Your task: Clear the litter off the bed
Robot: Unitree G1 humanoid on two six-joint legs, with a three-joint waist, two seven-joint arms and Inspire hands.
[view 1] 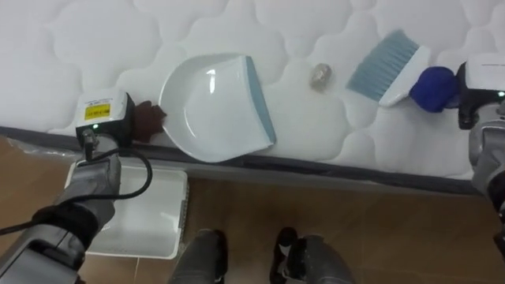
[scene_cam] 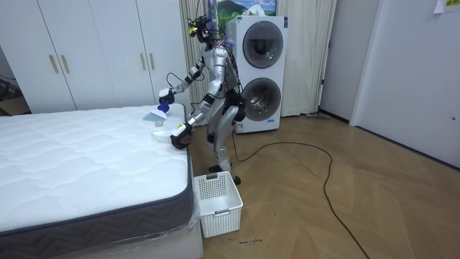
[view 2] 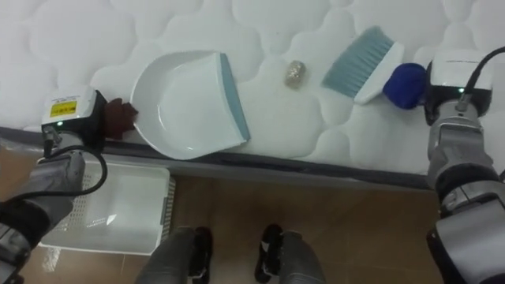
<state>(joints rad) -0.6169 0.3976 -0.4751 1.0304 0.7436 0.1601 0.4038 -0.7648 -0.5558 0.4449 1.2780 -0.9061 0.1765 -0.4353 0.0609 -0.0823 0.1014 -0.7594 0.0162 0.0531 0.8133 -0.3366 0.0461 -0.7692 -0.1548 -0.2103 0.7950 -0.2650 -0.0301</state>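
Mattress (view 1: 95, 39): white, quilted. It runs under both hands, and its dark edge band is on my side.

The room view adds what the eye views lack. I stand at the bed's short end. Behind me are two stacked washing machines (scene_cam: 260, 72), and wardrobe doors (scene_cam: 93, 50) lie beyond the bed.

Basket (scene_cam: 219, 208): white, slotted, on the wood floor. It sits below and behind the left hand (view 1: 147, 118), against the bed's corner. In the eye views my left forearm crosses over it, and what I see of its inside is plain white.

Dustpan (view 1: 209, 110): white with a grey-blue lip, flat on the mattress just right of the left hand. Its bowl is bare white. The lip points toward the right hand (view 1: 456, 93). The left hand is clenched at the pan's rear end, and the dark brown handle shows beside it.

Brush (view 1: 387, 63): pale blue bristles, white back and a deep blue butt end. It lies just left of the right hand with its bristles on the mattress. That hand is closed on the butt end.

Crumpled scrap (view 1: 320, 76): a small, pale wad on the mattress between pan lip and bristles, touching neither.
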